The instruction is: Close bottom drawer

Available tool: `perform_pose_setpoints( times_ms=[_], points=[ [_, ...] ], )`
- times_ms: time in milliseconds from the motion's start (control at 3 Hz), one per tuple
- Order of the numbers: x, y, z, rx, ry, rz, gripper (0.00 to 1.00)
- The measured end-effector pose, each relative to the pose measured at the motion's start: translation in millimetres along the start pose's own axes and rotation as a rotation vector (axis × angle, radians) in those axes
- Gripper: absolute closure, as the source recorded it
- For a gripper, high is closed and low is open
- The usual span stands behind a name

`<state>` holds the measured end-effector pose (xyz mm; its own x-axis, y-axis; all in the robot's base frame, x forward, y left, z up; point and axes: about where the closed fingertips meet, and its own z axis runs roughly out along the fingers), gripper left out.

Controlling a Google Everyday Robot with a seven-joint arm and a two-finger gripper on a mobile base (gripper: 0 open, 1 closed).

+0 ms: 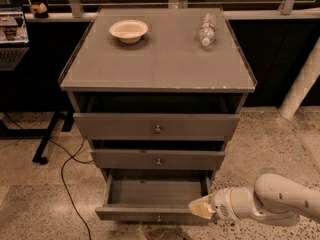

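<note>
The bottom drawer of the grey cabinet stands pulled out and looks empty inside. Its slim front panel carries a tiny metal knob. My gripper reaches in from the lower right on a white arm. Its tan tip lies at the right end of the drawer's front panel, touching or just in front of it. The two drawers above are almost shut.
A white bowl and a clear plastic bottle lie on the cabinet top. A black cable runs over the floor at the left. A white post stands at the right. A desk leg is at the left.
</note>
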<state>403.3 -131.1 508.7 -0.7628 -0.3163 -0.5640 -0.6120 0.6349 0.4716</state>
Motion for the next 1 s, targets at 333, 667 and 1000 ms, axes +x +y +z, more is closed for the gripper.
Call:
perform_pose_setpoints(
  times_ms=[333,667,1000],
  points=[
    [0,0,0,0.000,0.000,0.000,1.00],
    [10,-8,5,0.045,-0.019,0.012,1.00],
    [38,-37,19,0.108,-0.037,0.041,1.00]
  ],
)
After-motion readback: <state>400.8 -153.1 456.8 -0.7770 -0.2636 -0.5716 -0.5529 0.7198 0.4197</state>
